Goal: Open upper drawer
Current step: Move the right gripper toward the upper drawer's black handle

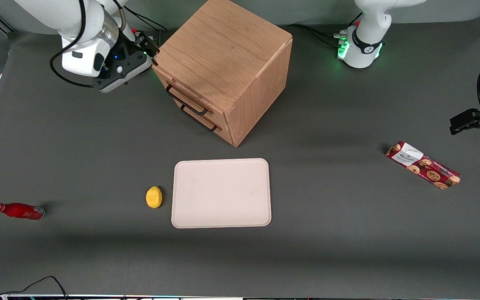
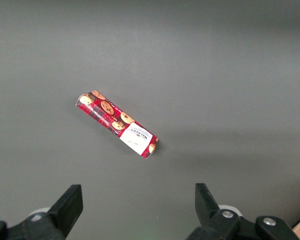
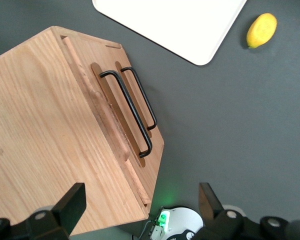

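The wooden cabinet stands at the middle of the table, both drawers shut. The upper drawer sits just under the cabinet top, with its black bar handle above the lower drawer's identical handle. My right gripper is open and empty. It hovers at the cabinet's top corner toward the working arm's end, farther from the front camera than the handles and not touching them. The right wrist view shows the gripper, the upper drawer, its handle and the lower handle.
A white tray lies nearer the front camera than the cabinet, with a lemon beside it. A red bottle lies toward the working arm's end. A cookie box lies toward the parked arm's end.
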